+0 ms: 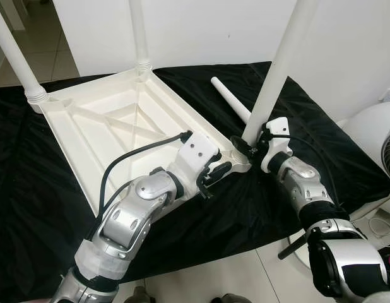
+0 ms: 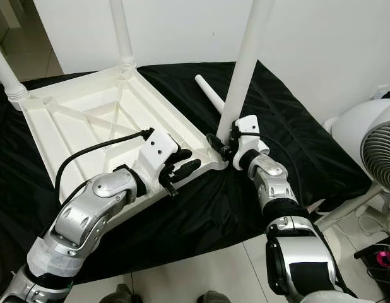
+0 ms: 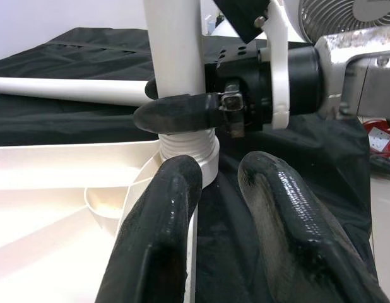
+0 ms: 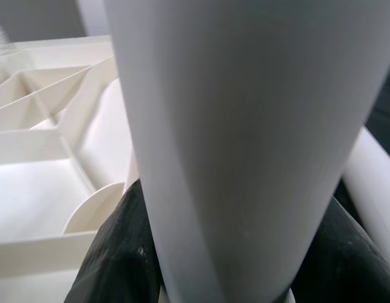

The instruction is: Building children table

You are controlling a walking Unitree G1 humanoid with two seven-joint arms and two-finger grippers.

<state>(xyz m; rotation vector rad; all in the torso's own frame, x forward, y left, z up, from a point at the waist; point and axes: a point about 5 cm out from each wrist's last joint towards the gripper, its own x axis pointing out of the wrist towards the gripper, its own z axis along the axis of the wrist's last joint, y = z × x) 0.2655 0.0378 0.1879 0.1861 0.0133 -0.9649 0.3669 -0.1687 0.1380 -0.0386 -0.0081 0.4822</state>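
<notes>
The white children's tabletop (image 1: pixel 113 120) lies upside down on a black cloth (image 1: pixel 258 208). At its near right corner the right gripper (image 1: pixel 244 146) is clamped around an upright white leg (image 1: pixel 278 69). The left gripper (image 1: pixel 215 177), fingers apart, hovers above the tabletop's near edge. A loose leg (image 1: pixel 230 100) lies just behind. No writing is readable.

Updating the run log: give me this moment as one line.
right gripper: shut on third leg, at corner socket | left gripper: open, by tabletop edge | fourth leg: loose on cloth
</notes>
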